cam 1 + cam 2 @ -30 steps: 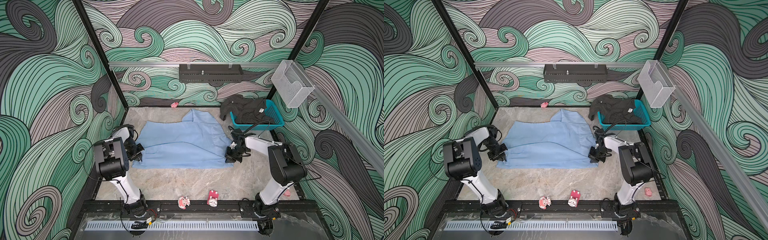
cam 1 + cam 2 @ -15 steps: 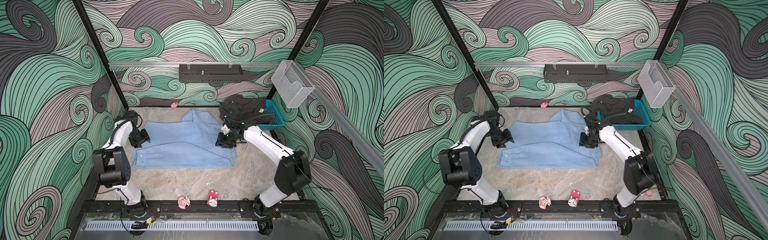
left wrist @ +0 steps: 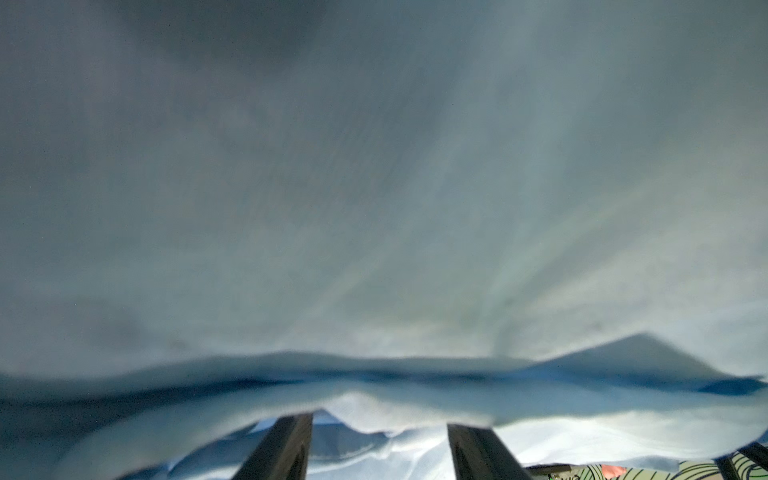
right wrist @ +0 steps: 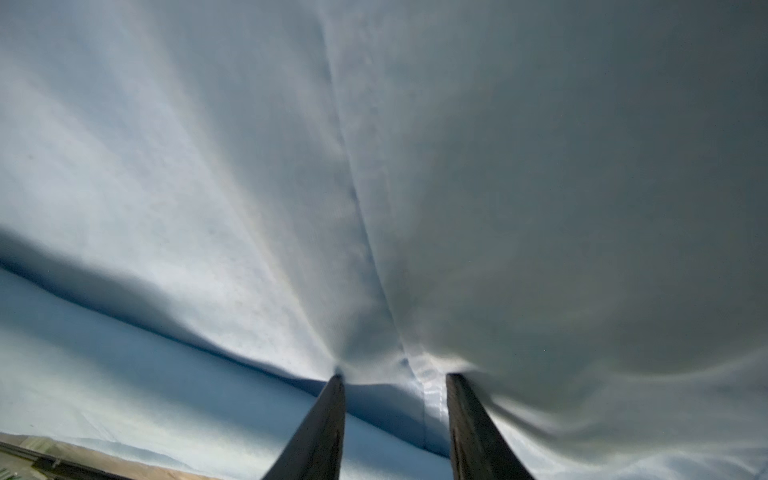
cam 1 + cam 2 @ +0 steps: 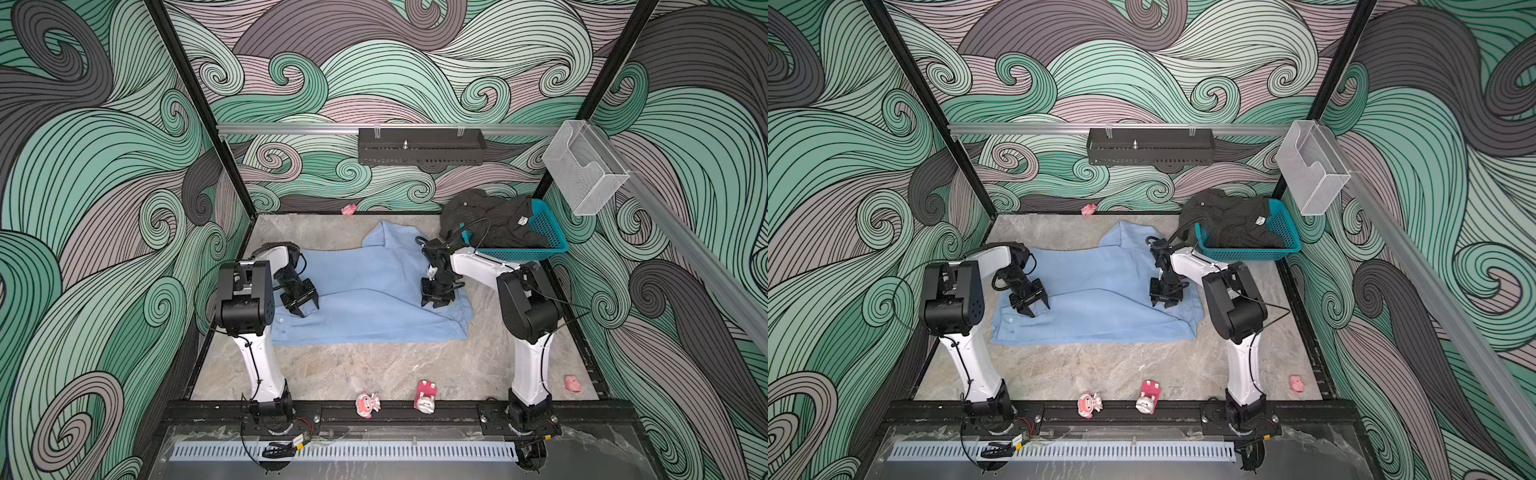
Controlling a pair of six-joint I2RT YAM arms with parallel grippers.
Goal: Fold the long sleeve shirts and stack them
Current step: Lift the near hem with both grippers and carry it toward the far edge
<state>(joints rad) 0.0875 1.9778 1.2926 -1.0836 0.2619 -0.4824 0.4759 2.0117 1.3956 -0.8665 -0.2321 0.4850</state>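
Note:
The light blue long sleeve shirt point(image 5: 374, 299) lies spread on the table, its collar end toward the back wall. My left gripper point(image 5: 305, 309) stands over its left part, open. In the left wrist view the left gripper point(image 3: 378, 428) has a blue fold draped over its parted fingertips. My right gripper point(image 5: 436, 303) is over the shirt's right part, also open. In the right wrist view the right gripper point(image 4: 395, 378) has a seam running between its tips. The dark long sleeve shirt point(image 5: 490, 220) lies bunched in the teal basket point(image 5: 548, 237) at the back right.
Small pink toys lie near the front rail point(image 5: 368, 405) point(image 5: 426, 397), at the front right point(image 5: 572, 383) and by the back wall point(image 5: 349, 209). A black shelf point(image 5: 422, 146) hangs on the back rail. A white wire-mesh box point(image 5: 584, 172) hangs on the right rail.
Both grippers were shut at the blue shirt's side edges a second ago. They swung toward the back, opened, and now stand further in over the cloth. The shirt has shifted a little.

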